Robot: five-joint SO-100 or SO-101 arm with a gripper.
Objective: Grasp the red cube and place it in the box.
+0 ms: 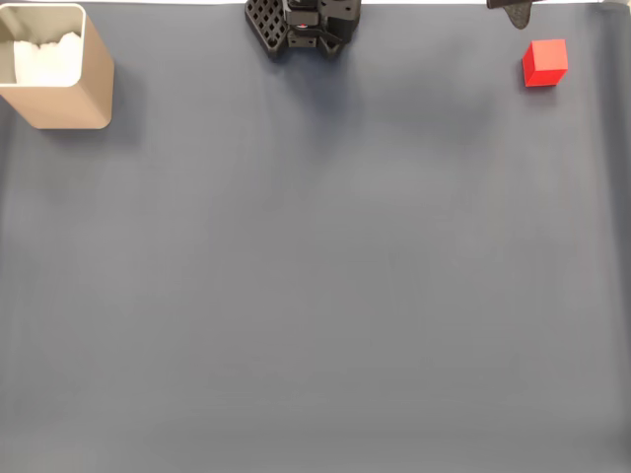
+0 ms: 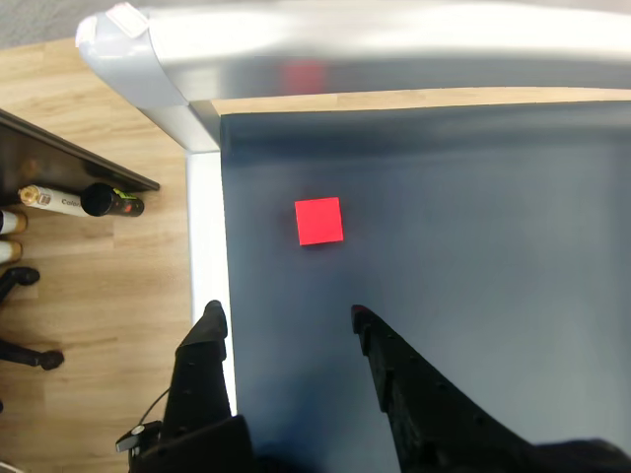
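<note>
One red cube [image 2: 319, 220] is what I see ahead of my gripper [image 2: 288, 315] in the wrist view, sitting flat on the grey mat [image 2: 444, 246] a little beyond the fingertips and roughly centred on the gap between them. The two black fingers [image 2: 202, 365] stand wide apart with nothing between them; the left one hangs over the mat's white edge, the right one over the mat itself. The cube is clear of both.

In the fixed view, going left to right: the tan box [image 1: 59, 94] stands in the far left corner with white lining [image 1: 47, 57] inside it, the arm's black base [image 1: 301, 25] sits at the top middle, and the cube [image 1: 544, 62] lies near the top right, well apart from the box.
</note>
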